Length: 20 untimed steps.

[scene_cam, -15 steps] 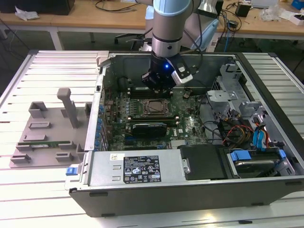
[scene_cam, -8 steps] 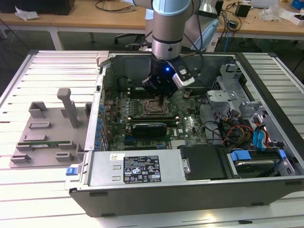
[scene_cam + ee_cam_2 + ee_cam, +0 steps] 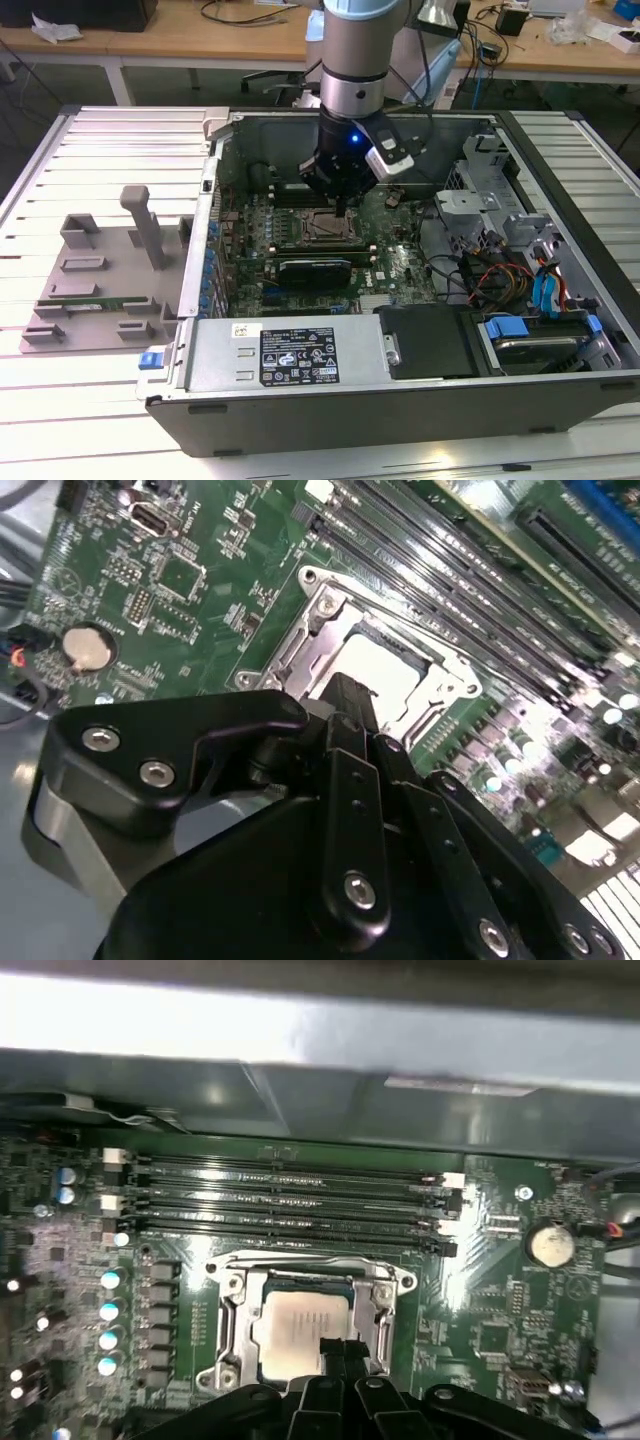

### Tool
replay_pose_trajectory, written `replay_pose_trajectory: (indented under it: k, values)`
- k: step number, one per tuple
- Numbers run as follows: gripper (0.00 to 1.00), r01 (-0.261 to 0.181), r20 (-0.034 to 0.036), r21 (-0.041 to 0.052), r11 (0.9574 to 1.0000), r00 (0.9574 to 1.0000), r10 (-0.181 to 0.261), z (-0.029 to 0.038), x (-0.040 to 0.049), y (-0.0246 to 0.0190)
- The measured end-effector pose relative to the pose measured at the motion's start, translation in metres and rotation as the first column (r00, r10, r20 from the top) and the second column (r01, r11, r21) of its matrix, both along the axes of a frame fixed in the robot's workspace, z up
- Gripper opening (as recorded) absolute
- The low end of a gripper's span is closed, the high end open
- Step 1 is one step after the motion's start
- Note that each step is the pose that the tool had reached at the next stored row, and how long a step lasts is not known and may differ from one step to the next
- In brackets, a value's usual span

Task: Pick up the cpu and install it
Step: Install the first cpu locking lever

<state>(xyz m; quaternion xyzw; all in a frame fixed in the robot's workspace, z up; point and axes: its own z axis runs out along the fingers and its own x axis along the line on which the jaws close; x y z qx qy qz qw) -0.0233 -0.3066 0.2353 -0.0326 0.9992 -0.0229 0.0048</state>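
Note:
The cpu, a flat square chip with a silvery top, lies level inside the metal socket frame on the green motherboard; in the second wrist view the cpu shows bright within the frame. My gripper hangs just above the cpu's edge with its black fingers drawn together and nothing between them. In the exterior view my gripper points down inside the open computer case, right over the socket.
Several memory slots run beside the socket. A long black graphics card lies next to it. Cables and drive cages crowd the exterior view's right. A grey fixture rests outside the case on the exterior view's left.

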Motion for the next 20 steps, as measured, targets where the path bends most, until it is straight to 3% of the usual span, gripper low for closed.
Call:
replay_pose_trajectory:
  k: [8, 20]
  values:
    - [0.11, 0.0, 0.0, -0.0001, 1.0, 1.0, 0.0, 0.0244, 0.0, 0.0]
    - [0.11, 0.0, 0.0, -0.0006, 1.0, 1.0, 0.0, 0.055, 0.0, 0.0]
